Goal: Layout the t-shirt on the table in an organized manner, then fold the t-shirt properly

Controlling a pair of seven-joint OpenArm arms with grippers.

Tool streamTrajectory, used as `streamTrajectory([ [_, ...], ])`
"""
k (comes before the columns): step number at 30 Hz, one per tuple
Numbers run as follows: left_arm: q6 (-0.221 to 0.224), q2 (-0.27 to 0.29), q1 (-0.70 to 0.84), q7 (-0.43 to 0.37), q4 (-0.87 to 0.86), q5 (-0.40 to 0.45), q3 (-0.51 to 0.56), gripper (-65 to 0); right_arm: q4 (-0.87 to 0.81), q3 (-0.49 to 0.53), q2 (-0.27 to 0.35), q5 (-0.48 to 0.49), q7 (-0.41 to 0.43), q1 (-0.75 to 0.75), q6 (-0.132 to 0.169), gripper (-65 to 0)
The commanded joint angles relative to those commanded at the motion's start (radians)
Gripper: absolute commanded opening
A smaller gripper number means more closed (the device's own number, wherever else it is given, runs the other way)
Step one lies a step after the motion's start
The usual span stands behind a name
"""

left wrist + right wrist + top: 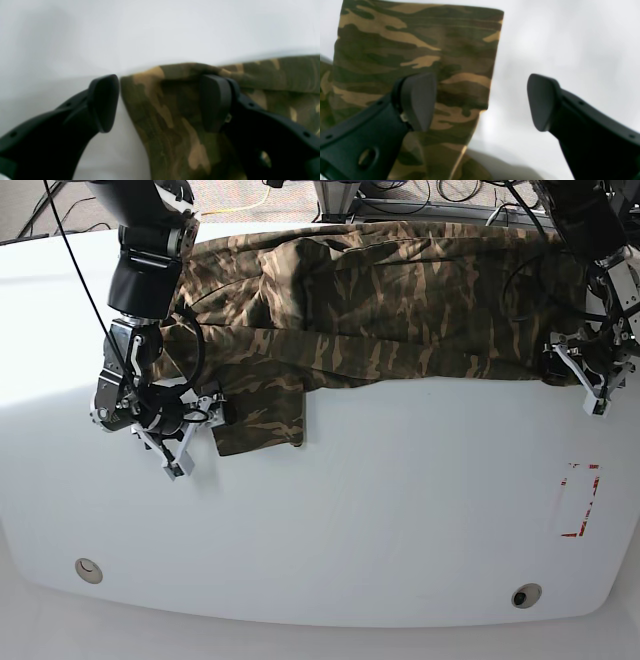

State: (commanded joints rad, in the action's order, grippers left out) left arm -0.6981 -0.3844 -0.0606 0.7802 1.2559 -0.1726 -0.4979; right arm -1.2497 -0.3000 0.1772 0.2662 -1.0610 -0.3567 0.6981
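Both black grippers stand with jaws apart at the camouflage cloth t-shirt (380, 300).
Left gripper (160, 102) straddles a cloth corner; right gripper (480, 101) straddles a sleeve edge; red tape rectangle (580, 500) lies at 4 o'clock on the white table (400, 510).

No text, label, brand, number or sign can be read in any of the views.

A camouflage t-shirt (380, 300) lies spread across the far half of a white table (380, 520), one sleeve hanging toward the near side at the view's left. Two arms reach down — the right gripper (190, 435) at that sleeve's edge, the left gripper (588, 375) at the shirt's opposite end. A red tape rectangle (580, 500) and two grommet holes (88, 569) mark the table's near side.
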Motion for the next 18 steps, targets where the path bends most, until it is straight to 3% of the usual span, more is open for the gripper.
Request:
streamTrajectory([
  [3,0.0,0.0,0.0,0.0,0.0,0.0,0.009,-20.0,0.0,0.0,0.0,0.0,0.0,0.0,0.0,-10.3],
  [6,0.0,0.0,0.0,0.0,0.002,0.0,0.009,-24.2,0.0,0.0,0.0,0.0,0.0,0.0,0.0,-10.3],
  [12,0.0,0.0,-0.002,0.0,0.006,0.0,0.008,-45.8,0.0,0.0,0.0,0.0,0.0,0.0,0.0,-10.3],
  [18,0.0,0.0,-0.002,0.0,0.026,0.0,0.002,-60.0,0.0,0.0,0.0,-0.002,0.0,0.0,0.0,-10.3],
])
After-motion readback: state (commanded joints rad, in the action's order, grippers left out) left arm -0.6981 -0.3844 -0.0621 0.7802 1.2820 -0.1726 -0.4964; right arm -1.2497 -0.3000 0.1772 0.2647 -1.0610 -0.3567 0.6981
